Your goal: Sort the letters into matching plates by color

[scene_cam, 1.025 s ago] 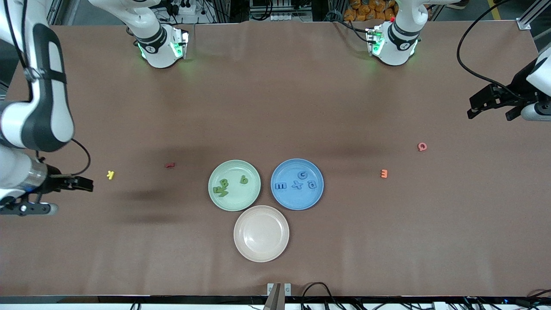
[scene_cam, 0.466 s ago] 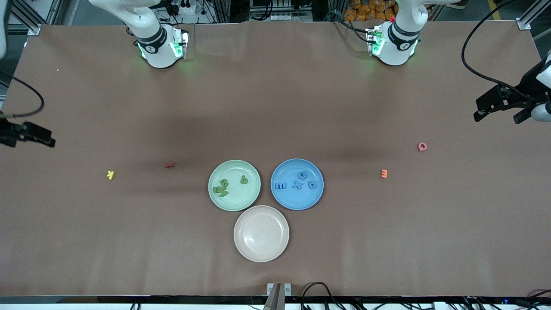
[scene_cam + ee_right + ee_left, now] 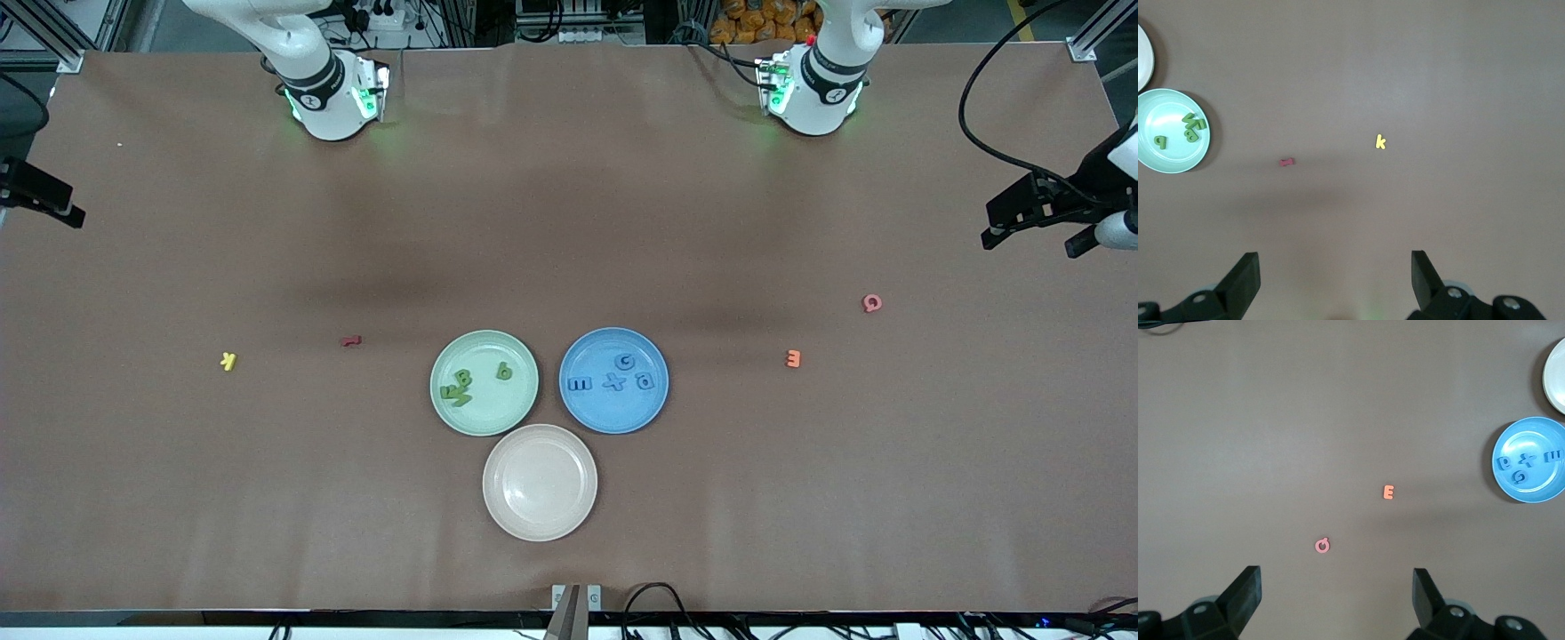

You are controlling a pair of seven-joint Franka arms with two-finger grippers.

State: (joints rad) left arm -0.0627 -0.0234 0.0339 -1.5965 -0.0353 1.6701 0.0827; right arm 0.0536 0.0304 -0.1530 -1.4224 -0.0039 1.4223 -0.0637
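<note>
The pale green plate [image 3: 498, 413] holds several green letters [image 3: 459, 388]. The blue plate [image 3: 613, 416] beside it holds several blue letters [image 3: 613, 382], one a plus sign. My right gripper [image 3: 1333, 275] is open and empty, high over the table edge at the right arm's end [image 3: 44, 203]. Its wrist view shows the green plate [image 3: 1165, 160] with its letters [image 3: 1193, 127]. My left gripper [image 3: 1336, 597] is open and empty, high over the left arm's end [image 3: 1027, 233]. Its wrist view shows the blue plate [image 3: 1531, 487] with its letters [image 3: 1528, 460].
An empty beige plate [image 3: 540, 484] lies nearer the front camera than the two plates. A yellow K [image 3: 228, 361] and a dark red piece [image 3: 351, 340] lie toward the right arm's end. An orange E [image 3: 794, 358] and a pink Q [image 3: 872, 303] lie toward the left arm's end.
My right arm has pulled away from beside the yellow K to the table edge at its own end. My left gripper has shifted slightly outward. Plates and letters have not moved.
</note>
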